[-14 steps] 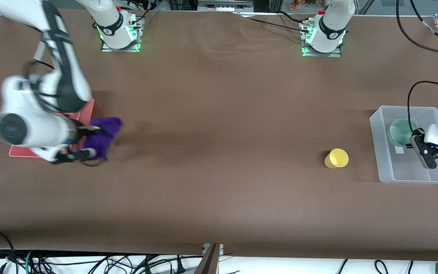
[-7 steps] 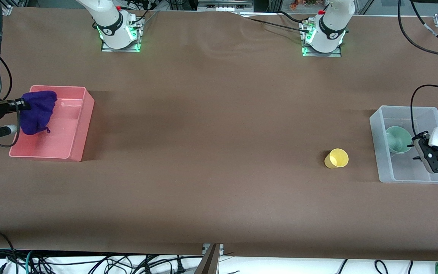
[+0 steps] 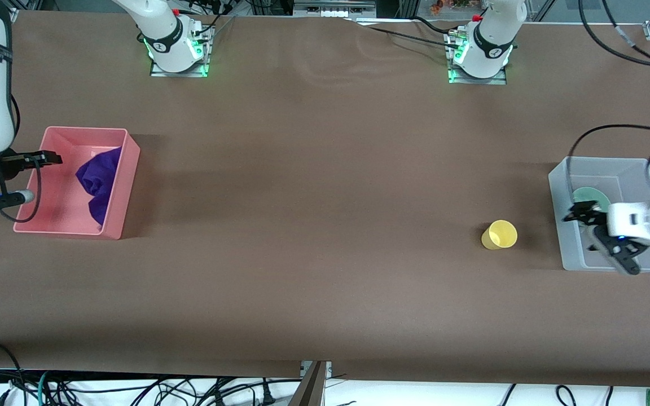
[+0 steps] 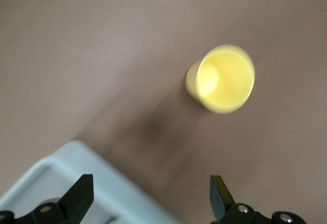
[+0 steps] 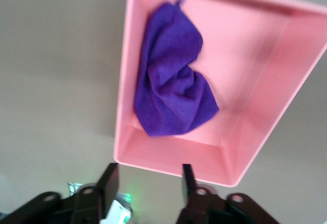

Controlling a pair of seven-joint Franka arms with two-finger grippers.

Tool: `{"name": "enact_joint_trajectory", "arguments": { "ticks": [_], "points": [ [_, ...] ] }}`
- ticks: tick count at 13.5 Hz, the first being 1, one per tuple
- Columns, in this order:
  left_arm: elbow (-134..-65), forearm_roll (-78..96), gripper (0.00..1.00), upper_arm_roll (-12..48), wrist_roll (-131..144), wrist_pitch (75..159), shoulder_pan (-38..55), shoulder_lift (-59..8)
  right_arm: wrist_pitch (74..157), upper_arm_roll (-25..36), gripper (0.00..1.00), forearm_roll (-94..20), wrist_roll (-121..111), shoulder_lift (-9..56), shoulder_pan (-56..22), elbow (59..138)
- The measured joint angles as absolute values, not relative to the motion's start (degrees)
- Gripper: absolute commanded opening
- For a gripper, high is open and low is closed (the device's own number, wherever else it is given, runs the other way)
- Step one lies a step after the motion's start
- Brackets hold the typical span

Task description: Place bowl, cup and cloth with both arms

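Note:
The purple cloth [image 3: 98, 183] lies crumpled in the pink bin [image 3: 130, 163], against its wall toward the table's middle. It also shows in the right wrist view [image 5: 171, 91]. My right gripper [image 3: 45, 177] is open and empty above the bin's outer edge, and shows in its wrist view [image 5: 148, 183]. The mint-green bowl [image 3: 587, 195] sits in the clear bin [image 3: 556, 186]. My left gripper [image 3: 598, 239] is open and empty over that bin's cup-side wall, and shows in its wrist view [image 4: 150, 198]. The yellow cup [image 3: 500, 234] stands upright on the table beside the clear bin, seen also from the left wrist [image 4: 225, 78].
The pink bin [image 5: 255, 81] stands at the right arm's end of the brown table, the clear bin [image 4: 76, 165] at the left arm's end. The arm bases [image 3: 175, 45] [image 3: 480, 51] stand along the table's back edge. Cables hang below the front edge.
My right gripper opened and let the cloth fall into the pink bin. My left gripper let the bowl go in the clear bin and swung toward the cup.

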State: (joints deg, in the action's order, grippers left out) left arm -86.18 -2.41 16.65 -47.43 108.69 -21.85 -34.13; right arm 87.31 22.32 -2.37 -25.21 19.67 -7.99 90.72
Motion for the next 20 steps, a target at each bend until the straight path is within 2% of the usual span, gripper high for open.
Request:
{"name": "enact_joint_trajectory", "arguments": {
  "ticks": [1, 2, 5, 6, 11, 14, 17, 20],
  "points": [
    [-86.3, -2.0, 1.0, 16.7, -42.7, 108.8, -20.4, -35.3, 87.1, 21.0, 1.0, -2.7, -24.5, 18.3, -8.1, 89.4],
    [-86.4, -1.3, 0.94, 16.7, -38.2, 108.9, -19.4, -36.7, 86.8, 19.1, 1.0, -2.7, -24.1, 16.7, -8.2, 88.0],
    [-86.7, 1.6, 0.18, 16.6, -32.9, 112.2, -18.3, -40.6, 86.2, 13.8, 1.0, -1.6, -22.9, 12.8, -8.5, 84.1],
    [-86.8, 2.1, 0.0, 16.6, -32.5, 114.1, -18.3, -41.8, 86.1, 12.8, 1.0, -1.2, -22.7, 11.6, -8.6, 82.9],
    [-86.8, 2.9, 0.0, 16.4, -32.2, 117.1, -18.6, -44.6, 85.8, 12.3, 1.0, -0.6, -22.7, 8.0, -8.3, 81.7],
    [-86.6, 2.9, 0.0, 16.4, -32.2, 116.4, -18.9, -44.4, 81.7, 11.7, 1.0, -0.6, -15.3, 7.9, -8.3, 82.0],
    [-85.0, 2.9, 0.0, 16.2, -32.2, 108.5, -19.4, -41.5, 80.3, 9.3, 1.0, -0.6, -9.2, 7.9, -8.4, 82.0],
    [-84.5, -3.3, 0.0, 14.0, -35.6, 100.1, -20.1, -34.1, 80.2, 9.4, 1.0, -0.4, -8.9, 8.1, -8.3, 82.0]
  ]
}}
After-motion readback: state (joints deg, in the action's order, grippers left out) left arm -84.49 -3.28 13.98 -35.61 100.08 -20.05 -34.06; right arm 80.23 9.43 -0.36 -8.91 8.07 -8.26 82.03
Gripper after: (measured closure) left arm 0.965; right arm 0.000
